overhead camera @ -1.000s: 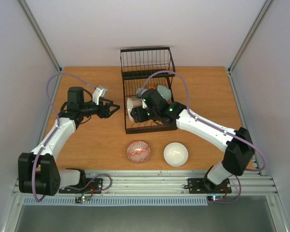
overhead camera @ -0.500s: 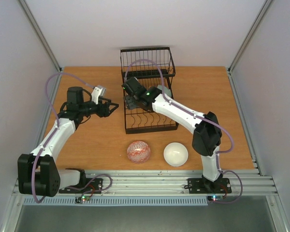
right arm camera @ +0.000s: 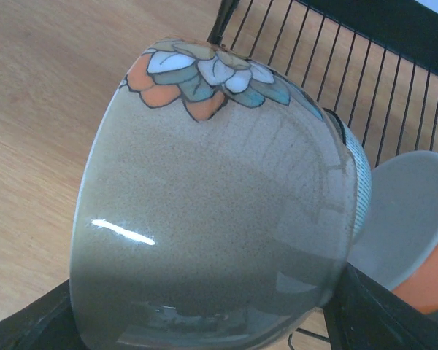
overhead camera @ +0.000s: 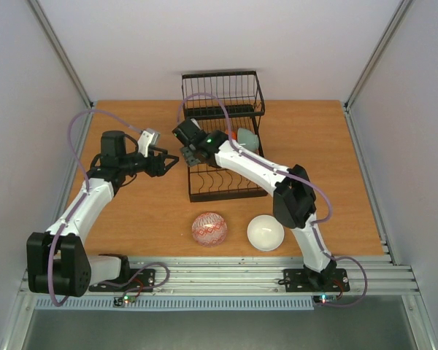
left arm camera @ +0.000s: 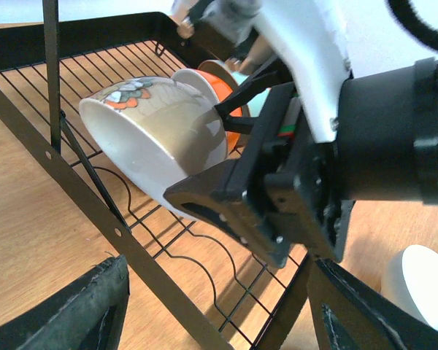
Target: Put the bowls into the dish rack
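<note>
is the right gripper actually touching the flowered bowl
Touching. The left wrist view shows the fingers of the right gripper clamped on the flowered bowl, one against its outer wall, one at its rim, above the dish rack.

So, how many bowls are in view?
6: floral bowl in right fingers over dish rack; light-blue textured bowl, orange bowl, mint bowl inside it; red-patterned bowl, white bowl on table; others may be hidden.
</note>
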You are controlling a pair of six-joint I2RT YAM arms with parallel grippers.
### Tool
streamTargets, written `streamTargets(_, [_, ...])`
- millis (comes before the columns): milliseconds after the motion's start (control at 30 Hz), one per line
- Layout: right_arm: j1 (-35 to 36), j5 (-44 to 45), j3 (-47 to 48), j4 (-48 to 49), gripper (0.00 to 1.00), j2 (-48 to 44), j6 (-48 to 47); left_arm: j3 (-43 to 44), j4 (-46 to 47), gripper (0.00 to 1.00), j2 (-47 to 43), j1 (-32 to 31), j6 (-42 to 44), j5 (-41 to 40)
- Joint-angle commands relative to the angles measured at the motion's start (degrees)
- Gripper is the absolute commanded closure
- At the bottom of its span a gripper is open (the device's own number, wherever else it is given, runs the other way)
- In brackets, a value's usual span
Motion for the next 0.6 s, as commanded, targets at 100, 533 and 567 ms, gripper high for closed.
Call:
streamTargets(100, [2.27, 9.15, 6.15, -0.20, 0.99, 4.36, -2.71, -0.63, 2.48, 0.33, -0.64, 0.30, 0.31, 0.28])
streamTargets(533, [4.27, 17.38, 14.47, -2.88, 0.99, 13.47, -4.89, -0.63, 2.46, 0.33, -0.12, 0.30, 0.49, 0.58])
streamTargets(567, [4.23, 17.30, 14.99, -3.10, 0.99, 13.97, -4.76, -0.63, 2.46, 0.33, -0.08, 0.24, 0.49, 0.62])
